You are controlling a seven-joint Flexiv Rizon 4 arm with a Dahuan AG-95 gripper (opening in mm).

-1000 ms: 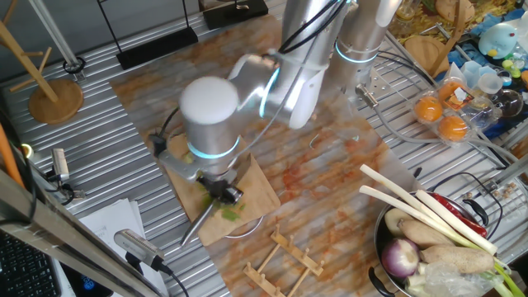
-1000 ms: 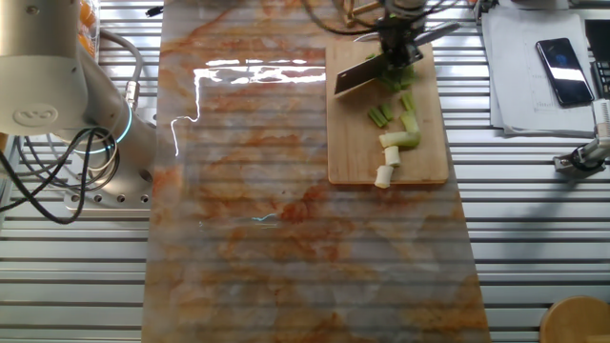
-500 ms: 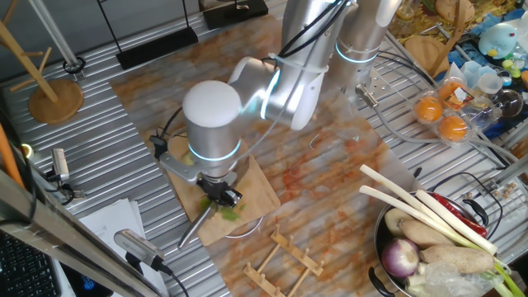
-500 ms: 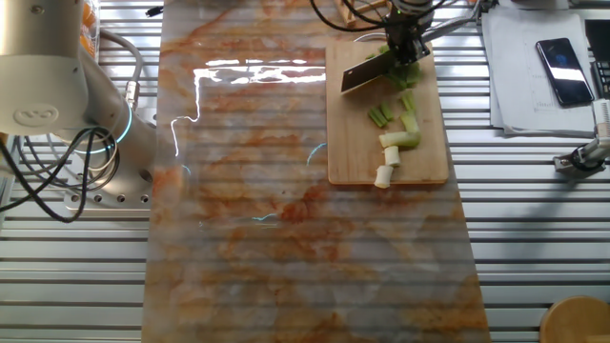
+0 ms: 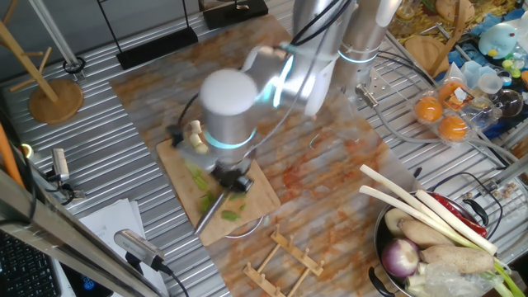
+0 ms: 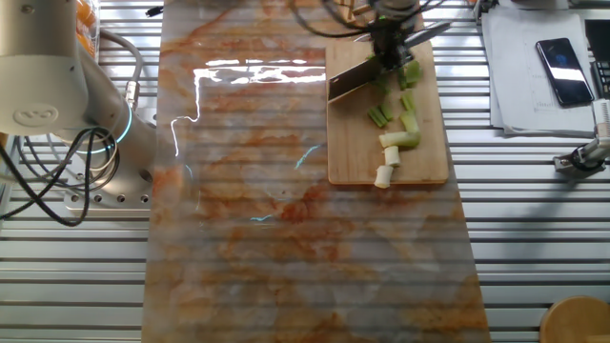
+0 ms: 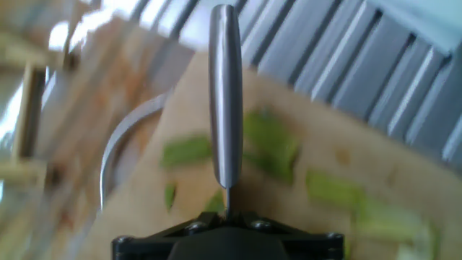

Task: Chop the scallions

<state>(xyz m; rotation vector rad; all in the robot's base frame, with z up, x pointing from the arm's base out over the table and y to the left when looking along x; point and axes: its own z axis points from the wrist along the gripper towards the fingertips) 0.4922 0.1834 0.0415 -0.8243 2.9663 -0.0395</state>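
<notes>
Knife in play: the gripper is clamped on the knife by its blade, just beside the handle, blade hanging over the far end of the wooden cutting board, which lies on the marbled mat covering the surface. The scallions are spread along that board: pale white cut bits toward the near edge, green pieces further up, some right by the blade. From the hand view the knife's metal handle runs straight out from the gripper with blurred green pieces to either side of it, so the arm looks to be mid-swing and the exact line of the cut cannot be read. The job appears well under way, with several lengths not yet cut fine. To chop cleanly, I'd want the blade square across a piece, dropping straight down onto the board, edge flat on the wood so it severs fully. The pieces are small and loose, so a slanted stroke could flick them off the edge. Off to the side, the metal bowl of vegetables sits well apart.
</notes>
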